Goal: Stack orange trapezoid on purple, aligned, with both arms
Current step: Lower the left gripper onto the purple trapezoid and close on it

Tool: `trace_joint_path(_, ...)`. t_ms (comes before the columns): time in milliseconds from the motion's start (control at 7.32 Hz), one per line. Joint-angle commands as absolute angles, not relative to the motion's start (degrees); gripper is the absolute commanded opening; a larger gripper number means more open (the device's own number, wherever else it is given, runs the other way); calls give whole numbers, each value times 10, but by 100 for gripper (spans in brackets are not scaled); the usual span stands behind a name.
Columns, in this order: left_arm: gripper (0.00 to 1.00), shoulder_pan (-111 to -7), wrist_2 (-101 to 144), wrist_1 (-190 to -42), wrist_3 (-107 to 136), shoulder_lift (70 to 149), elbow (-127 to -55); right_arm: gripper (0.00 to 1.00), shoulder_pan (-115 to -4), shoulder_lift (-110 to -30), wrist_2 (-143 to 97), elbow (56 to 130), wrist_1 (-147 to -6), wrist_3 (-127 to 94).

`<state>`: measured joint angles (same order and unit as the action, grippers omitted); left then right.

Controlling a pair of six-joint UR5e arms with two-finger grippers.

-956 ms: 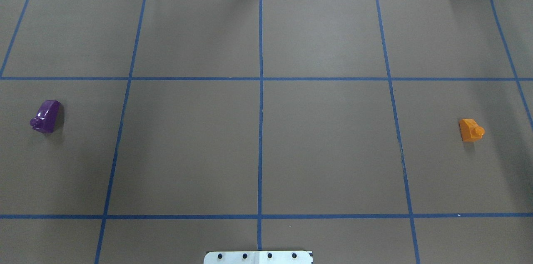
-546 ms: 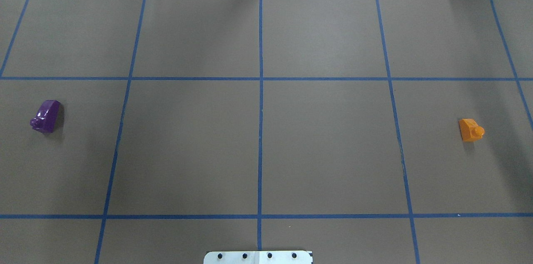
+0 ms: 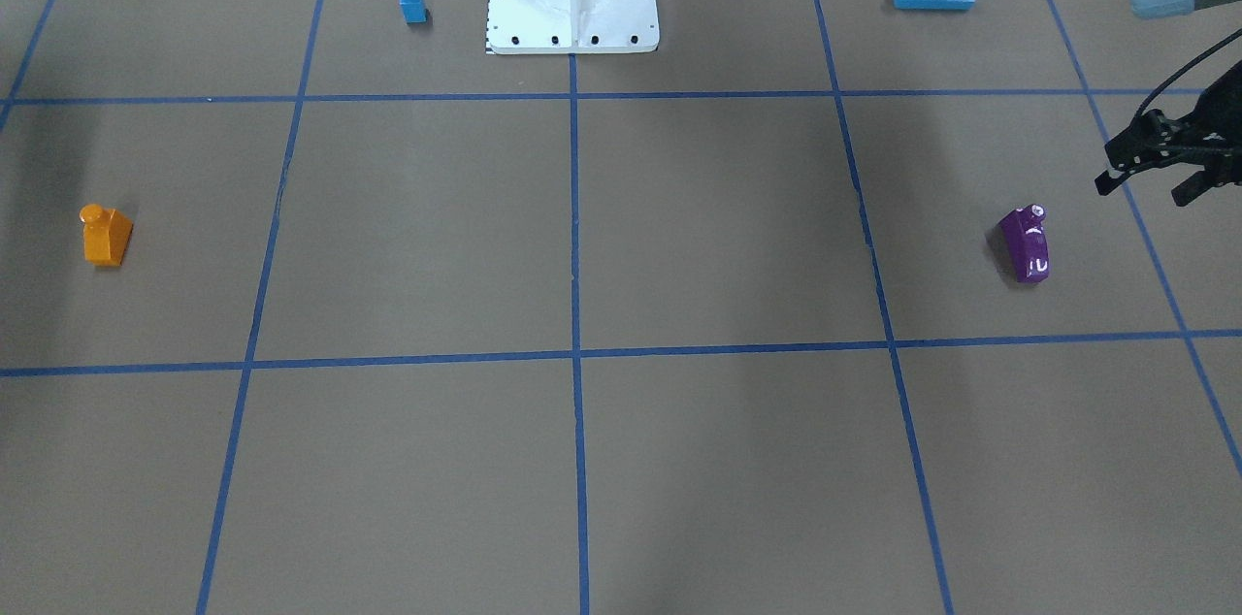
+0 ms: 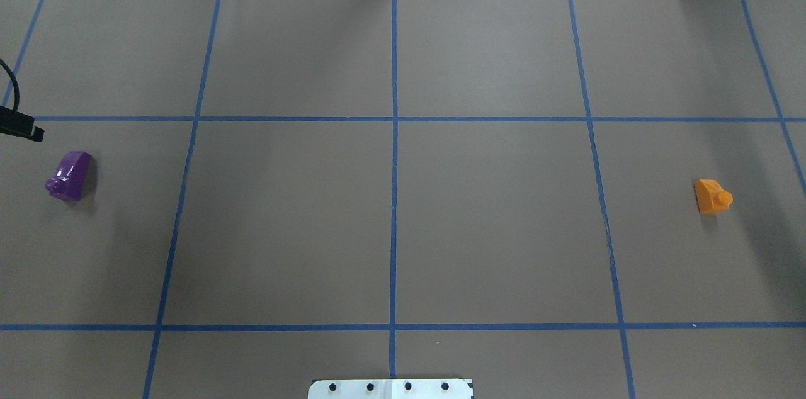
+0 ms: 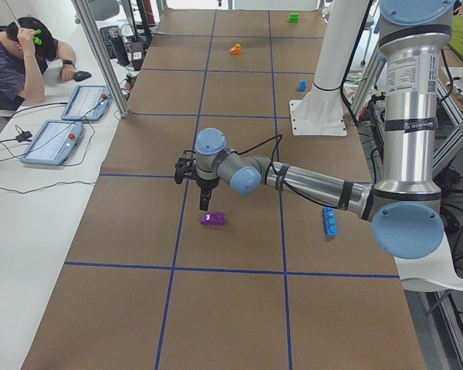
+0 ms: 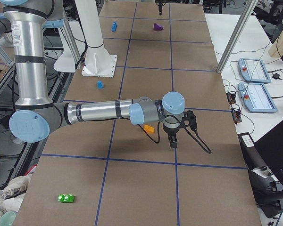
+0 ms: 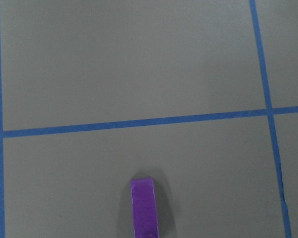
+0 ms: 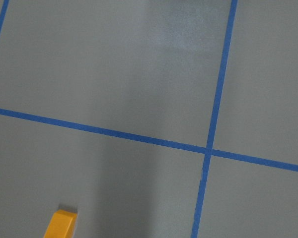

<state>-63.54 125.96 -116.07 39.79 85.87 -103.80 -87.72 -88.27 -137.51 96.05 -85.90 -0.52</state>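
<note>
Approach stage, seen from the room. The left arm enters the overhead view. A black part of its wrist head now shows at that view's left edge, where half a second ago there was only the brown table. The left gripper hangs above the table near the purple brick, clear of it. The right gripper hangs likewise near the orange trapezoid and does not show overhead. The fingers of the left pincer stand apart; whether those of the right one stand apart or together cannot be told.

Both bricks lie where they lay a second ago: the purple on the robot's left side of the table, the orange on its right, well apart, each alone on the paper. By this evidence nothing is gripped, and both pick-ups and the stacking itself are yet to come.
</note>
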Motion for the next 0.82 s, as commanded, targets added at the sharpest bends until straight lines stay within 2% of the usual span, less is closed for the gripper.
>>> trace_joint_path(0, 100, -557, 1179, -1279, 483, 839, -989, 100, -877, -882, -1377, 962, -859, -5)
trace_joint_path(273, 100, -545, 1171, -1327, 487, 840, -945, 100, -877, -882, -1378, 962, -860, -5)
trace_joint_path(683, 100, -516, 1171, -1325, 489, 841, -942, 100, -877, -882, -1381, 960, -860, -5)
